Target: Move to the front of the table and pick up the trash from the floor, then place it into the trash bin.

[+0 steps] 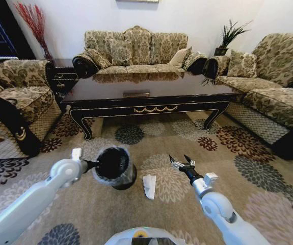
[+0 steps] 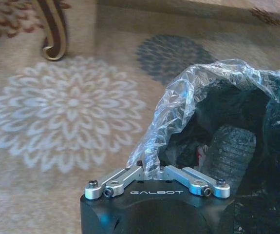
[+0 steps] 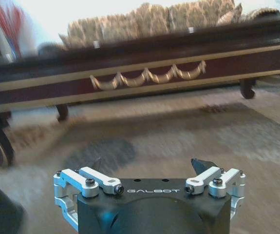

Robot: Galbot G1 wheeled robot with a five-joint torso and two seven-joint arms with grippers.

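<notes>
The crumpled white paper wad (image 1: 149, 186) is lying on the beige medallion-patterned carpet (image 1: 268, 153), directly ahead of the robot and between its two arms. Its long axis is running roughly away from the robot, towards the low glossy dark wood coffee table with gold scroll ornament (image 1: 151, 92).

The small round black bin with the clear liner bag over its rim (image 1: 113, 167) is tilting its mouth towards the head camera, just beside the wad on the robot's left. The left gripper (image 2: 157, 165) is pinching the liner (image 2: 178, 102) at the bin's rim, its fingers pressed together on the plastic. Whether the bin is resting on the carpet or being carried cannot be told.

The right gripper (image 1: 182, 163) is hovering with fingers spread and nothing between them, pointing towards the table. The wad is lying to its left and slightly nearer the robot. In the inspector's judgement, the right arm is the free one and the better placed for the pick.
</notes>
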